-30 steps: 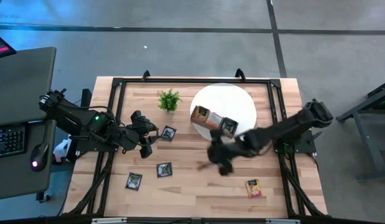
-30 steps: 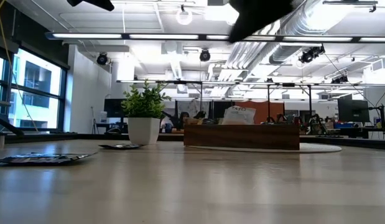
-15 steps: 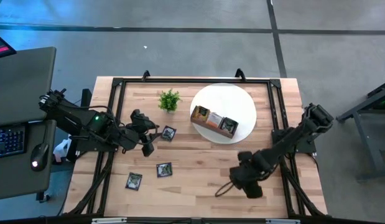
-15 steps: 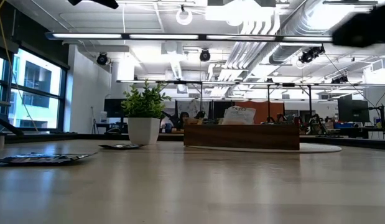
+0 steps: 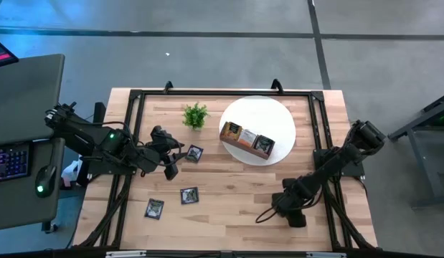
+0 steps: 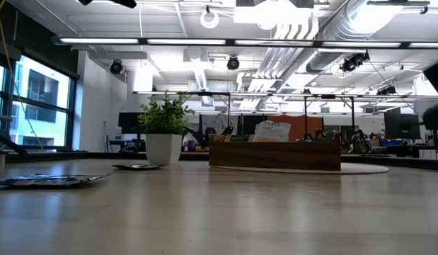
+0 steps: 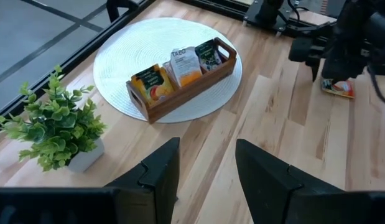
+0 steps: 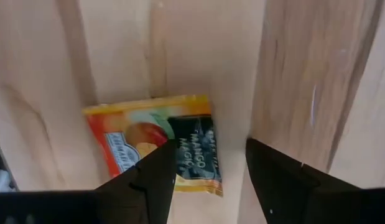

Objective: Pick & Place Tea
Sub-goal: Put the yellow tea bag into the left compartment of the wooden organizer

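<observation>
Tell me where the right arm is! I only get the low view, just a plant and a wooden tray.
Observer: The right tool is down near the table's front right corner, open, right over a yellow-orange tea bag lying flat.
Operator: How many tea bags are in the tray?
Observer: Three tea bags stand in the tray, side by side.
Operator: And the left arm?
Observer: The left tool is open too, on the table's left side next to a dark tea bag.
</observation>
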`<act>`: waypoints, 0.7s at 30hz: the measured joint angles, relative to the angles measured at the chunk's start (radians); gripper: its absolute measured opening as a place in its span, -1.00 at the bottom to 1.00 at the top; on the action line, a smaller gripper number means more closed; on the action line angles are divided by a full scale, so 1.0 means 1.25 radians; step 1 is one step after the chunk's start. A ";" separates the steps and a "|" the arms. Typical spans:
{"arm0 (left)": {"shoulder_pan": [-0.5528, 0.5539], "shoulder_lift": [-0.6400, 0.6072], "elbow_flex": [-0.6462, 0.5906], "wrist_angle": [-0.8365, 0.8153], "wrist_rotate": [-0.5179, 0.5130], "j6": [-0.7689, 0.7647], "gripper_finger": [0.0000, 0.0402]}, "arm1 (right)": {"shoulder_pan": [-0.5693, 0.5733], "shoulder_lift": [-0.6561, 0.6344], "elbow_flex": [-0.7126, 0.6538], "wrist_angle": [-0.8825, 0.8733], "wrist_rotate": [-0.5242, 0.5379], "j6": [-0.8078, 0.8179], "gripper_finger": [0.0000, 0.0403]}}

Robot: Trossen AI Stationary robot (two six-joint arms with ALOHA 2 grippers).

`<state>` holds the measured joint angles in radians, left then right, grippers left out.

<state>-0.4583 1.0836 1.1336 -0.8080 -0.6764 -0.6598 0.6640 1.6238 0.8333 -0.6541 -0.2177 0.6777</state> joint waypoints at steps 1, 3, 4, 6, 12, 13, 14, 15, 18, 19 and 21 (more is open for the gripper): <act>0.000 0.000 0.000 -0.001 -0.002 0.000 -0.23 | 0.001 0.000 -0.012 0.012 -0.005 -0.002 -0.07; 0.000 0.000 0.000 -0.002 -0.009 0.000 -0.23 | 0.004 -0.005 -0.039 0.037 -0.006 -0.003 -0.11; 0.000 0.000 0.000 -0.002 -0.011 0.000 -0.23 | 0.008 -0.005 -0.051 0.050 -0.002 -0.005 -0.13; 0.000 0.000 0.000 -0.002 -0.012 0.000 -0.23 | 0.018 -0.007 -0.067 0.070 0.015 -0.007 -0.21; 0.000 0.000 0.000 -0.002 -0.013 0.000 -0.23 | 0.035 -0.007 -0.072 0.074 0.080 0.001 -0.69; 0.000 0.000 0.000 -0.002 -0.013 0.000 -0.23 | 0.035 -0.007 -0.073 0.081 0.080 0.003 -0.80; 0.000 0.000 0.000 -0.002 -0.013 0.000 -0.23 | 0.034 -0.007 -0.074 0.089 0.076 0.003 -0.90; 0.000 0.000 0.000 -0.002 -0.015 0.000 -0.23 | 0.034 -0.008 -0.074 0.095 0.075 0.003 -0.94; 0.000 0.000 0.000 -0.002 -0.026 0.001 -0.23 | 0.034 -0.024 -0.076 0.108 0.088 0.015 -0.90; 0.000 0.000 0.000 -0.002 -0.030 0.002 -0.23 | 0.033 -0.034 -0.077 0.109 0.103 0.017 -0.89; 0.000 0.000 0.000 -0.002 -0.034 0.004 -0.23 | 0.028 -0.051 -0.080 0.121 0.164 0.010 -0.91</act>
<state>-0.4583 1.0836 1.1336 -0.8104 -0.7192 -0.6552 0.6990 1.5596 0.7335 -0.5033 -0.0131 0.6903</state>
